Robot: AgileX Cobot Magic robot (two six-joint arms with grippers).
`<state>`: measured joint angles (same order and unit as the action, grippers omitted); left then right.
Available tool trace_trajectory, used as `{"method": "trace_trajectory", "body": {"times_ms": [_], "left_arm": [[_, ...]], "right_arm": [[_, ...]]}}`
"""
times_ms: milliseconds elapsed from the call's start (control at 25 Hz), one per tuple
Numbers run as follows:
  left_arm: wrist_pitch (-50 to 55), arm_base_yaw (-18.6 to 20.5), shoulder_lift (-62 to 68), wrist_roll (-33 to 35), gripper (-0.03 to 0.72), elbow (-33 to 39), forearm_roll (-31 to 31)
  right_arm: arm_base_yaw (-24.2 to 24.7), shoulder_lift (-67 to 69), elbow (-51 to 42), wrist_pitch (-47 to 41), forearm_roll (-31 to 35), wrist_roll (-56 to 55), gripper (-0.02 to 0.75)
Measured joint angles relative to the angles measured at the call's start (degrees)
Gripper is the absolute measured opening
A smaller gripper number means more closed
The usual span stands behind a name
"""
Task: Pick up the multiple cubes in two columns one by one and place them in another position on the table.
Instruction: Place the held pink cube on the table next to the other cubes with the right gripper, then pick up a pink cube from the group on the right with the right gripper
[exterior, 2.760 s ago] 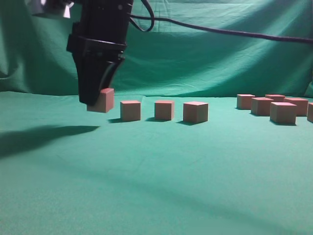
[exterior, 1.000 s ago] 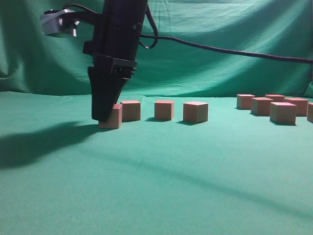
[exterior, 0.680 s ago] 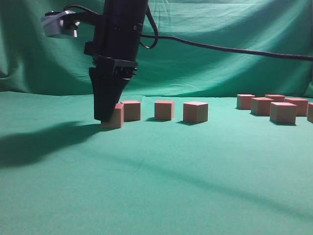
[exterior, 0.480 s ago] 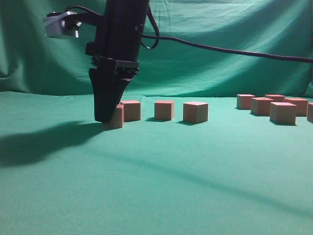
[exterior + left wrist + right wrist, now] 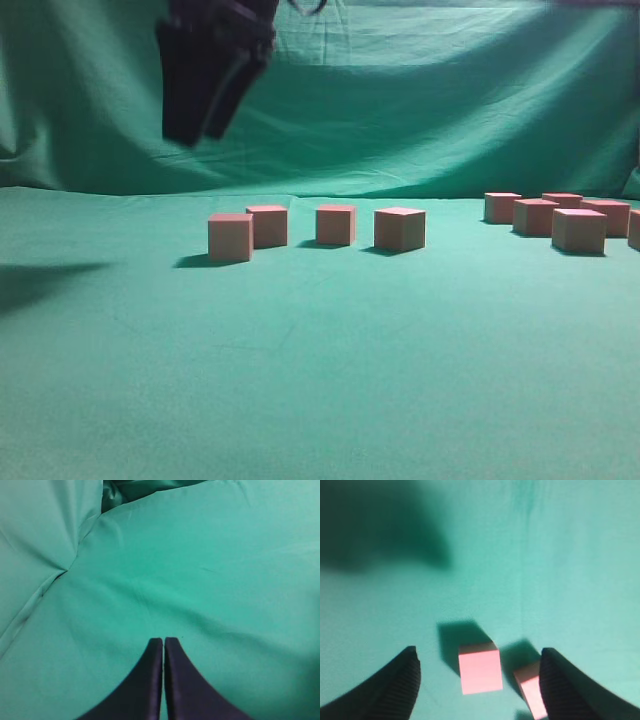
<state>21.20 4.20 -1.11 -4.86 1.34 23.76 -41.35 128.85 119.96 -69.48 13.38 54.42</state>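
Exterior view: the right gripper (image 5: 195, 135) hangs high above the desk (image 5: 320, 380), near the top left of the picture, dark and blurred. Its jaws hold nothing here; how far apart they stand cannot be told from this side. Below it and well apart from it, a row of four cubes sits on the green cloth: the nearest cube (image 5: 230, 237) stands a little forward of the second cube (image 5: 268, 226), just beside it, then a third cube (image 5: 336, 224) and a fourth cube (image 5: 400, 229), each with a gap between. All are upright, with pink tops and tan sides. Far to the right lies a cluster of cubes (image 5: 562, 218), close together, one cut off by the picture's edge.

Left wrist view: the left gripper (image 5: 163, 641) has its jaws pressed together, tips touching, holding nothing. Only wrinkled green cloth lies beneath it.

Right wrist view: the right gripper's jaws stand wide apart, one ribbed finger (image 5: 395, 685) at the lower left and the other at the lower right, empty. Between them, down on the cloth, rests one pink cube, with another at a slant just beside it, partly hidden by the right finger.
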Motion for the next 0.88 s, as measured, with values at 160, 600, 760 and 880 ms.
{"method": "trace_trajectory", "body": {"times_ms": [160,600,760,880], "left_arm": [[0.0,0.0,0.0,0.0,0.0,0.0,0.0],[0.0,0.0,0.0,0.0,0.0,0.0,0.0],[0.0,0.0,0.0,0.0,0.0,0.0,0.0],[0.0,0.0,0.0,0.0,0.0,0.0,0.0]], "right_arm": [[0.0,-4.56,1.62,-1.89,0.12,-5.33,0.459],[0.69,-21.79,1.64,-2.7,-22.99,-40.61,0.459],[5.37,-31.49,-5.0,-2.7,-25.77,-48.96,0.459],[11.58,-37.55,-14.18,-2.7,-24.73,-54.72,0.459]]}}
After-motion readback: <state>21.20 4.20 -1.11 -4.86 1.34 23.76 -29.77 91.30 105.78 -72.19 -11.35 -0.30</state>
